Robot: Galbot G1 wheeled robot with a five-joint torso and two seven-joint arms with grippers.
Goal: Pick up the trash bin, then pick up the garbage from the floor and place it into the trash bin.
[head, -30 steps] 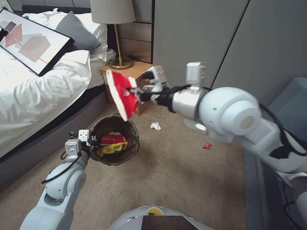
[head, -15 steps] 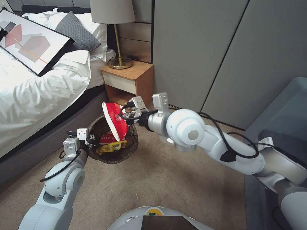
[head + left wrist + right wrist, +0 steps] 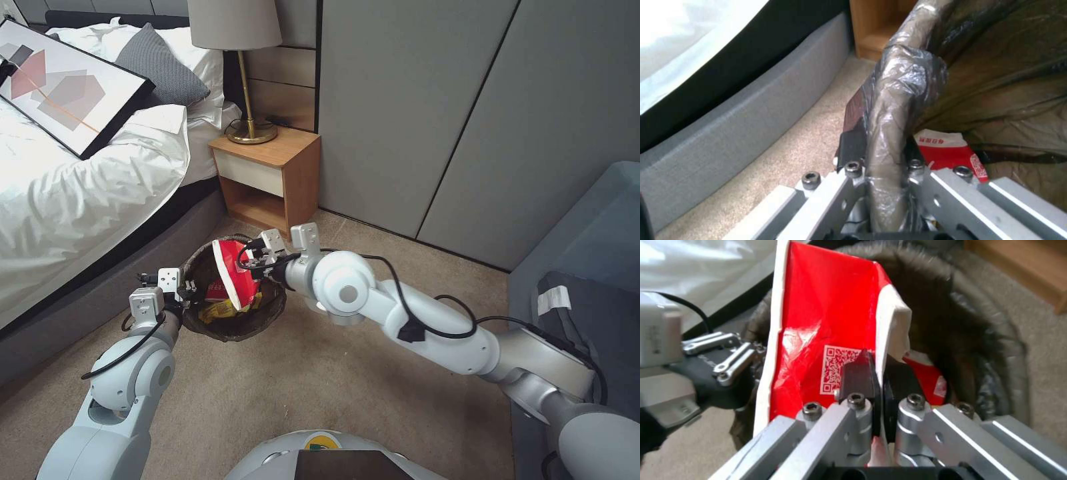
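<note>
My right gripper point(image 3: 252, 264) is clamped on a red wrapper point(image 3: 235, 273), fingers point(image 3: 859, 376) pinching the sheet's edge right by its QR code, w/ the wrapper hanging upright, lower half down inside the trash bin point(image 3: 277, 312). In the right wrist view the wrapper point(image 3: 826, 336) stands as a tall red sheet w/ white borders, the bin's dark bag-covered rim point(image 3: 991, 350) curving behind it. My left gripper point(image 3: 181, 290) grips the bin at the rim on the bed side; in the left wrist view its fingers point(image 3: 852, 146) sit one outside & one inside the wall, squeezing the brown bag point(image 3: 902, 100) folded over the rim. Inside the bin: another red-and-white wrapper point(image 3: 947, 151) lying at the bottom, plus a yellow wrapper point(image 3: 212, 311) beside it. Bin sits over beige carpet point(image 3: 347, 393), just beside the grey bed base point(image 3: 100, 280); can't tell if it's touching the floor or lifted a bit. Wooden nightstand point(image 3: 267, 177) stands close behind the bin, brass lamp point(image 3: 247, 73) on top. White duvet point(image 3: 73, 200) on the bed w/ a framed print point(image 3: 67, 87) & a grey pillow point(image 3: 160, 67). Grey wall panels point(image 3: 427, 100) behind, a blue-grey seat point(image 3: 593, 260) off to my right.
</note>
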